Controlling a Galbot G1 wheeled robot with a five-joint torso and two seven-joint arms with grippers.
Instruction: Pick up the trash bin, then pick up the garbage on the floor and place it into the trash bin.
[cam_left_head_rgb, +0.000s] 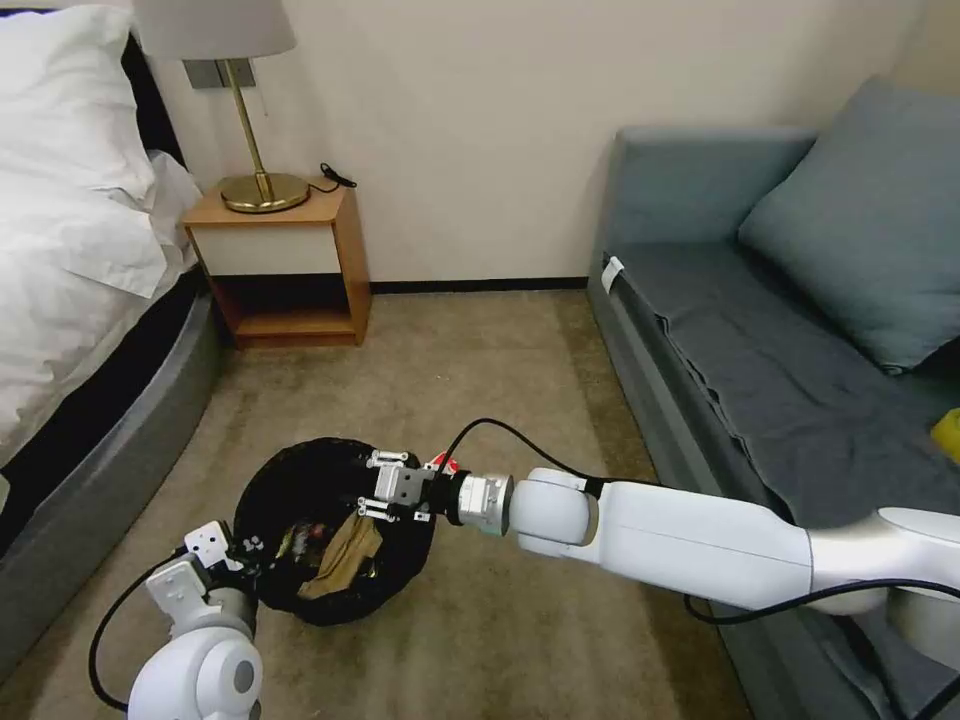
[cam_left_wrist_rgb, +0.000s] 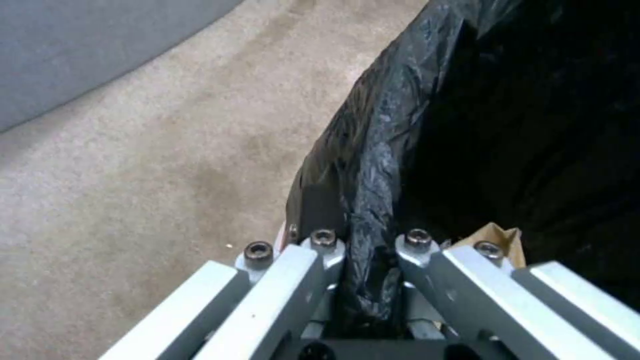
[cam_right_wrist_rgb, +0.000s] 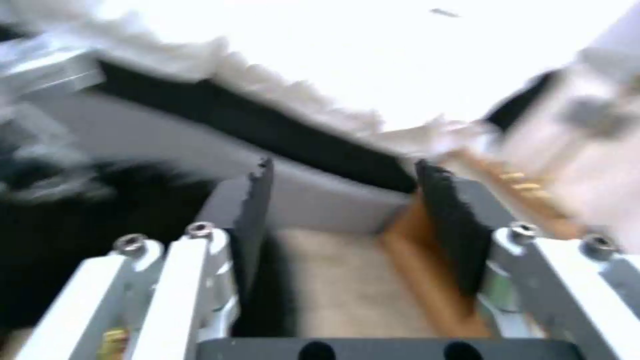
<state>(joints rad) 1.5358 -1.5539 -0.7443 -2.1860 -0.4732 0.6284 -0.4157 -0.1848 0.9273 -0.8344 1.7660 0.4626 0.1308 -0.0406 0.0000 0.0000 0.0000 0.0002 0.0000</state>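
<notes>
Over bin (cam_left_head_rgb: 330, 530): right gripper (cam_left_head_rgb: 372, 487) wide, empty; left gripper (cam_left_wrist_rgb: 370, 252) pinches liner rim. Risk: thin liner slips, bin tips.

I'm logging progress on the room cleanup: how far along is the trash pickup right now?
Done: the left gripper is clamped on the trash bin at its bag-lined rim, and garbage lies inside, including a tan paper wad. In hand: the right gripper is over the bin's mouth, fingers open and empty. A red-and-white carton scrap shows just behind its wrist; that sits on the floor, not in the bin.
</notes>
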